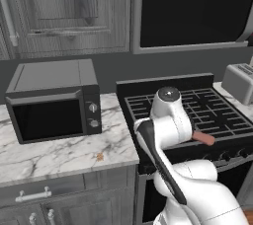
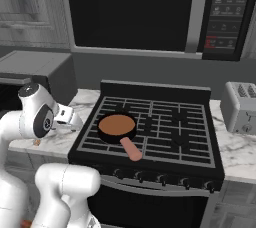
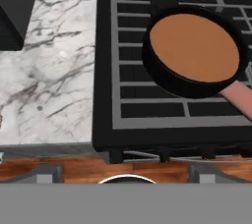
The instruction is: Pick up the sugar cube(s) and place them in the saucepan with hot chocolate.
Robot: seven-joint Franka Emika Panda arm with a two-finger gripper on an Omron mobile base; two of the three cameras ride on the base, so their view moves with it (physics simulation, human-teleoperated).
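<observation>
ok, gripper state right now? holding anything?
Gripper: open, jaws wide apart, holding nothing. It hangs over the stove's front edge, near the shallow round black saucepan with flat brown hot chocolate.

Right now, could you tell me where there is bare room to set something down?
The marble counter between the microwave and the stove is bare apart from the sugar cube near its front edge. On the stove, the saucepan takes the front-left grate; the right grates are free.
</observation>
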